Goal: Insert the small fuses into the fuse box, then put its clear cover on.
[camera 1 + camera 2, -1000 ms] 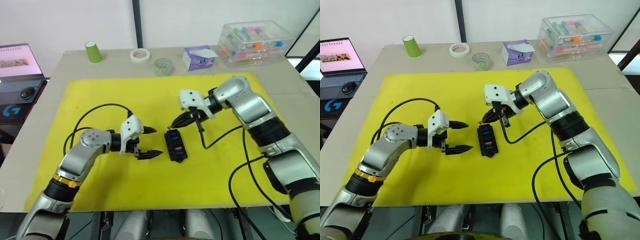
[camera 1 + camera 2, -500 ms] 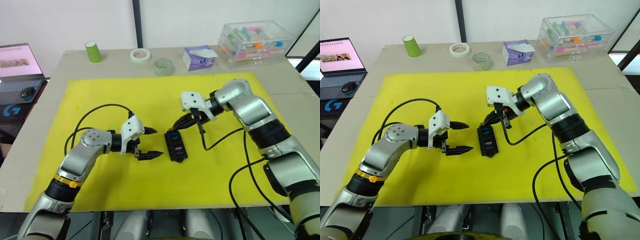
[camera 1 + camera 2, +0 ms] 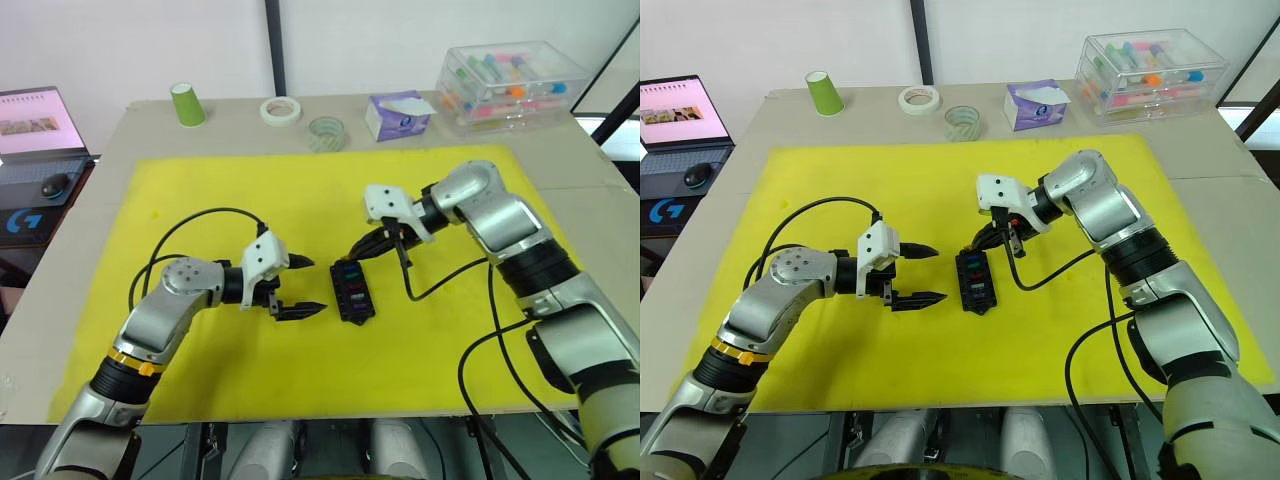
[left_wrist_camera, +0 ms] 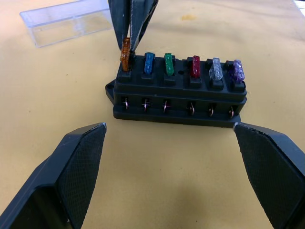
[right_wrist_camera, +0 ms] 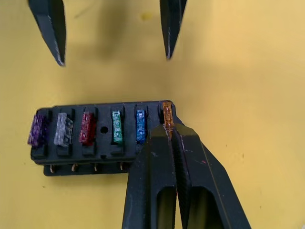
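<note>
Right, yellow mat (image 3: 200, 200) first: the fuse box (image 3: 352, 291) sits near its centre, long axis running roughly 11-to-5 o'clock in the head views. Right gripper (image 3: 357, 252) is at the box's 12 o'clock end, fingers pinched on the amber fuse (image 4: 125, 53), which stands over the last slot at that end and rides higher than its neighbours, so my read is it's only partly seated. The move that matters is a straight push along the slot axis; the tips come in from above the slot, so alignment looks fine. Left gripper (image 3: 298, 285) is at the box's 9 o'clock, just beside it and not touching, fingers spread wide with nothing between them. The other five fuses sit low in the row: blue fuse (image 4: 149, 62), green fuse (image 4: 168, 63), red fuse (image 4: 195, 66), clear-grey fuse (image 4: 216, 68), purple fuse (image 4: 235, 70). The clear cover (image 4: 66, 21) lies on the mat beyond the box from the left wrist camera, which puts it on the right arm's side, so that arm looks better placed to fetch it. The right fingers hide the cover in the head views, and slot depth under the amber fuse can't be made out.
</note>
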You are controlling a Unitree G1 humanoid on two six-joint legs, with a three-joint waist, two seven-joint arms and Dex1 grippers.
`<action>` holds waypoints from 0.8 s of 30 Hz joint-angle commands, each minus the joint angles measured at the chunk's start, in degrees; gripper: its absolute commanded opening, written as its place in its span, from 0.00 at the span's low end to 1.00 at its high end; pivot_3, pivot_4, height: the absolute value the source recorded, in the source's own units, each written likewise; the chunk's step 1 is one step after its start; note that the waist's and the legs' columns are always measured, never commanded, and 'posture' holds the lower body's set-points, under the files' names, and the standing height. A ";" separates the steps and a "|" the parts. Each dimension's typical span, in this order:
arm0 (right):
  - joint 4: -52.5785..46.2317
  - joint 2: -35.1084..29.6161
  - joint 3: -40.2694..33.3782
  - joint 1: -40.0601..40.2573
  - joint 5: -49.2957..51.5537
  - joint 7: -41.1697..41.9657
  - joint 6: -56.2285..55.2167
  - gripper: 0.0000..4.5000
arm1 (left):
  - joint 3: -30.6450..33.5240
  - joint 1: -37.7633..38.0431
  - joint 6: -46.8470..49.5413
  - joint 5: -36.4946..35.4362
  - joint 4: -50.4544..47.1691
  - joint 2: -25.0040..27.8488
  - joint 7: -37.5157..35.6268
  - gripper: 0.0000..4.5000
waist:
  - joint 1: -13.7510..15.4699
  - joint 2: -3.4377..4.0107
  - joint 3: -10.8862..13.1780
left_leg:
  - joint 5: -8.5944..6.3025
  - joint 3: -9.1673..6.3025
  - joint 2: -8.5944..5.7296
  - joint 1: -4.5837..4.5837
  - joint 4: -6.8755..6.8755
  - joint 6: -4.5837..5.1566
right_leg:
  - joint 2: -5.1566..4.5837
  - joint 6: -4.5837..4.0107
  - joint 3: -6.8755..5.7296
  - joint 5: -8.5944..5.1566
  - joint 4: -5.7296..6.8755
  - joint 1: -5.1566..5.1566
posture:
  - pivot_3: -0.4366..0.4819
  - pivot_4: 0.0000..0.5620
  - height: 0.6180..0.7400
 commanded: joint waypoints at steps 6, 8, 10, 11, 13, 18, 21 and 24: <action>1.23 1.10 -1.91 -0.64 -0.81 0.30 -2.05 0.00 | 0.07 -0.02 -0.74 0.35 -2.00 0.16 0.03 1.00 | -0.02 0.00 0.00 | 0.00 0.00 0.00 0.00 0.00 0.00 | 0.00 0.00 0.00 0.00 0.00 0.00 | 0.48 0.27 1.00; 1.04 1.21 -1.85 -0.48 -0.76 0.44 -0.94 0.00 | 0.13 0.05 -0.72 0.34 -2.19 0.20 0.05 1.00 | -0.02 0.00 0.00 | 0.00 0.00 0.00 0.00 0.00 0.00 | 0.00 0.00 0.00 0.00 0.00 0.00 | 0.48 0.27 1.00; 0.86 1.30 -1.71 -0.33 -0.73 0.59 0.18 0.00 | 0.18 0.03 -0.72 0.38 -2.22 0.17 0.06 1.00 | -0.01 0.00 0.00 | 0.00 0.00 0.00 0.00 0.00 0.00 | 0.00 0.00 0.00 0.00 0.00 0.00 | 0.48 0.27 1.00; 0.80 1.32 -1.66 -0.29 -0.76 0.65 0.54 0.00 | 0.20 0.00 -0.73 0.41 -2.20 0.14 0.05 1.00 | -0.01 0.00 0.00 | 0.00 0.00 0.00 0.00 0.00 0.00 | 0.00 0.00 0.00 0.00 0.00 0.00 | 0.48 0.27 1.00; 0.48 1.26 -1.41 -0.02 -0.96 0.73 1.39 0.00 | 0.23 0.07 -0.74 0.44 -2.30 0.14 0.04 1.00 | -0.01 0.00 0.00 | 0.00 0.00 0.00 0.00 0.00 0.00 | 0.00 0.00 0.00 0.00 0.00 0.00 | 0.48 0.27 1.00; -0.07 1.16 -0.12 0.70 -2.07 0.56 6.20 0.00 | 0.07 -0.05 -0.83 0.55 -2.31 -0.01 0.01 1.00 | 0.02 0.00 -0.01 | 0.00 0.00 0.00 0.00 0.01 0.00 | 0.00 0.00 0.00 0.00 0.00 0.01 | 0.48 0.27 1.00; -0.83 1.25 -0.02 0.89 -2.07 0.55 7.60 0.00 | -0.03 -0.07 -0.80 0.60 -2.38 -0.08 -0.02 1.00 | 0.03 0.00 -0.01 | 0.00 0.00 0.00 0.00 0.01 0.00 | 0.00 0.00 0.00 0.00 0.00 0.01 | 0.48 0.27 1.00; -1.42 1.21 0.07 1.59 -2.66 0.15 6.54 0.00 | -0.08 -0.08 -0.79 0.68 -2.46 -0.18 -0.01 1.00 | 0.02 0.00 -0.01 | 0.00 0.00 0.00 0.00 0.01 0.00 | 0.00 0.00 0.00 0.00 0.00 0.01 | 0.48 0.27 1.00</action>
